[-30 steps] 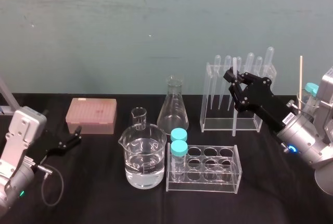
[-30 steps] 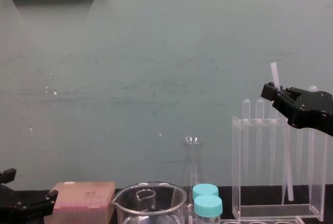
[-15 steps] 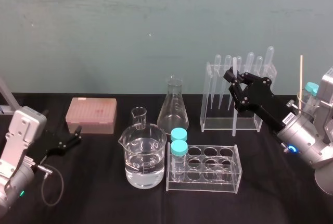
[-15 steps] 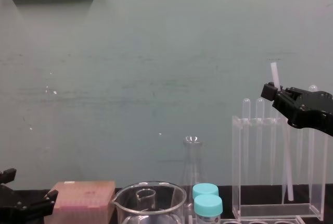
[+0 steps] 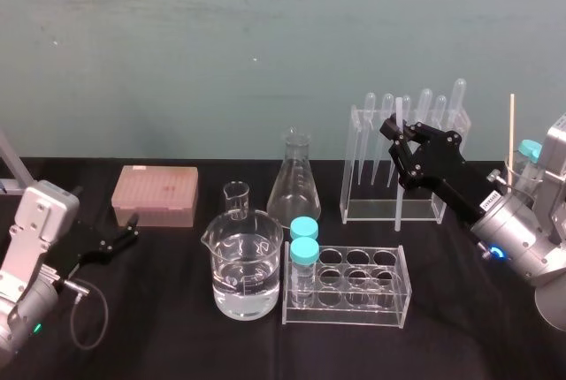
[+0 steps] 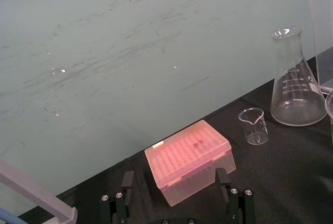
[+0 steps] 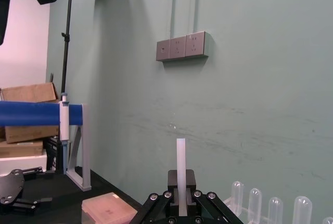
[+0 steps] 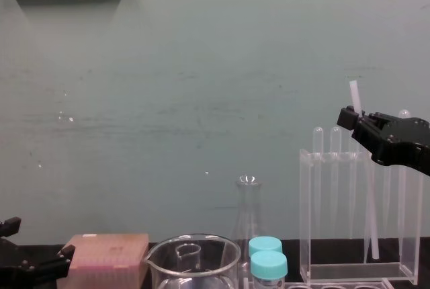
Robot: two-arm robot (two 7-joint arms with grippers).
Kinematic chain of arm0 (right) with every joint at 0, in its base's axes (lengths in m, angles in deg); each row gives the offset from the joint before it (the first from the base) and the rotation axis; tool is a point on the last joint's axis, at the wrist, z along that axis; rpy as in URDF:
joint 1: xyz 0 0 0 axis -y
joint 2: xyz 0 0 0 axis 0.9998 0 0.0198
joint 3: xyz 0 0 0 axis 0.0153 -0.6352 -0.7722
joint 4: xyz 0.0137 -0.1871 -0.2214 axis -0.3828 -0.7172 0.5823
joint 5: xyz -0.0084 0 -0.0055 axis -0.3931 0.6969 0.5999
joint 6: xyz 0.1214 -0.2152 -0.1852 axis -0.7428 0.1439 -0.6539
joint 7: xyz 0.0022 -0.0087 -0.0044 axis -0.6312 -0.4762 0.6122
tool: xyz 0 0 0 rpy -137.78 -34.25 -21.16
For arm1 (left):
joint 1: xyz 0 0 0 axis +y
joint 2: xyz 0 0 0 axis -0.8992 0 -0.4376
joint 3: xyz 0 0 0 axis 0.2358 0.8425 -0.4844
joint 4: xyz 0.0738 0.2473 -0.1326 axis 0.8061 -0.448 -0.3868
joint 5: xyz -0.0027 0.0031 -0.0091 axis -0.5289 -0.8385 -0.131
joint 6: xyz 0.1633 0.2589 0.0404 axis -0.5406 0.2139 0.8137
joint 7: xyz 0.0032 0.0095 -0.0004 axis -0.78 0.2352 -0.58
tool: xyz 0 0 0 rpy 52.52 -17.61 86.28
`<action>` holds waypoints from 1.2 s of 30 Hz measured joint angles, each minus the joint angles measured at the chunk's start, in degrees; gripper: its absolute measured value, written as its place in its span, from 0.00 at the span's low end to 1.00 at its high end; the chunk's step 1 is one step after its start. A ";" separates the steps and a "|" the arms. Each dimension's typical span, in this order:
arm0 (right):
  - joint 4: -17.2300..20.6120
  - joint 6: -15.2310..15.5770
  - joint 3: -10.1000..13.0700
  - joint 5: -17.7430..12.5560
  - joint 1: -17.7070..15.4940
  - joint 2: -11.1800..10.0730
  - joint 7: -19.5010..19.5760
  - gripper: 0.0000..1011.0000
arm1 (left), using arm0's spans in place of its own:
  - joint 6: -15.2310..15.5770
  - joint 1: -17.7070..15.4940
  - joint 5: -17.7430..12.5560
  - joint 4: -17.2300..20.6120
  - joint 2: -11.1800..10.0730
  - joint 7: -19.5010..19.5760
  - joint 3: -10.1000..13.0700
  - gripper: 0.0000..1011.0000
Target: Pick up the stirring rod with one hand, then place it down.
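Chest view: right gripper (image 8: 351, 119) around rod (image 8: 368, 201)

left arm (image 5: 35, 221): boxy silver-grey wrist housing, small green light, thin black cable looping below; left gripper (image 5: 133, 228): black, slim fingers, silver screw heads at the linkage; right arm (image 5: 522, 243): silver cylindrical wrist, blue glowing ring; right gripper (image 5: 395, 135): bulky black body, scissor links, silver screws, white printed label

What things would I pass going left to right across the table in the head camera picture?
Left gripper, pink box, big beaker of water, conical flask, clear pipette rack with the right gripper holding the stirring rod at it, thin stick.
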 joint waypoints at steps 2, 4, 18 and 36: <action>0.00 0.00 0.00 0.00 0.00 0.00 0.00 0.07 | 0.00 0.00 0.00 0.00 0.00 0.00 0.00 0.99; 0.00 0.00 0.00 0.00 0.00 0.00 0.00 0.07 | 0.00 0.00 0.00 0.00 0.00 0.00 0.00 0.99; 0.00 0.00 0.00 0.00 0.00 0.00 0.00 0.07 | 0.00 0.00 0.00 0.00 0.00 0.00 0.00 0.99; 0.00 0.00 0.00 0.00 0.00 0.00 0.00 0.07 | 0.00 0.00 0.00 0.00 0.00 0.00 0.00 0.99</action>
